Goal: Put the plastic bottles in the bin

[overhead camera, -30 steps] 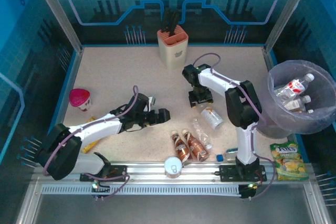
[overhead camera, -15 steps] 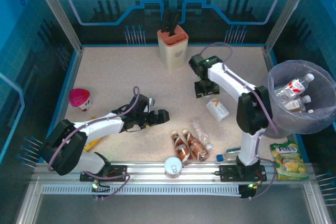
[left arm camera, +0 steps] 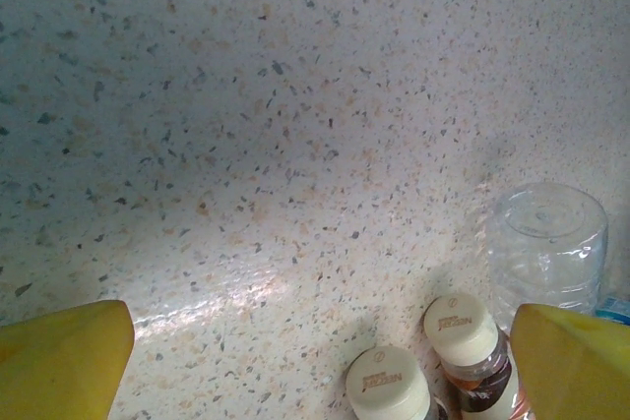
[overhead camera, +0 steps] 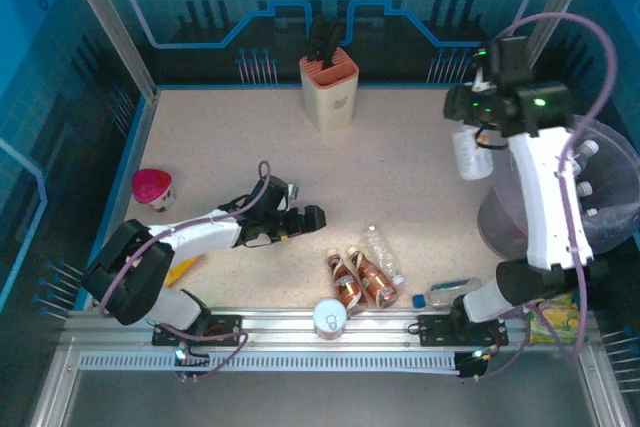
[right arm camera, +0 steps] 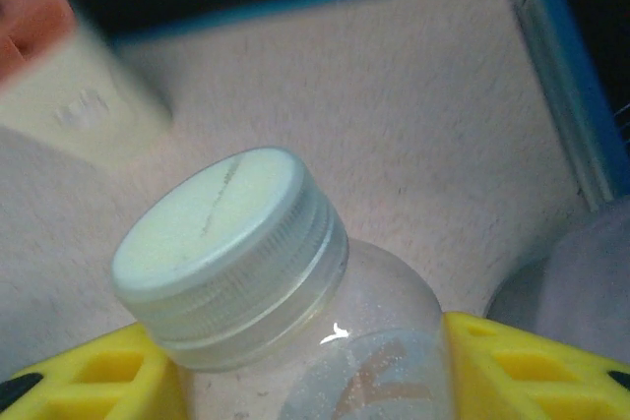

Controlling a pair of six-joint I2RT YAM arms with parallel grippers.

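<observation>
Right claw (overhead camera: pixel 468 135) is clenched on the white-capped bottle (overhead camera: pixel 465 159), held in the air just beside the left side of the bin (overhead camera: pixel 498 219).

Right wrist view adds grip detail: yellow fingers (right arm camera: pixel 522 371) sit on both sides of the bottle's shoulder, below the cap. The bin's pale bag is at lower right and the knife block (right arm camera: pixel 89 95) is blurred at upper left.

Left claw (overhead camera: pixel 312 217) is released, jaws wide, low over the counter (overhead camera: pixel 220 137).

Left wrist view shows two brown bottles (left arm camera: pixel 463 341) cap-first just ahead between the fingers, with the clear bottle (left arm camera: pixel 546 243) beside them, none touched.

Overhead, those three lie near the front edge by the silver can (overhead camera: pixel 329 317). The pink-lidded cup (overhead camera: pixel 152 188) is near the left edge. The counter's middle and back are open.
</observation>
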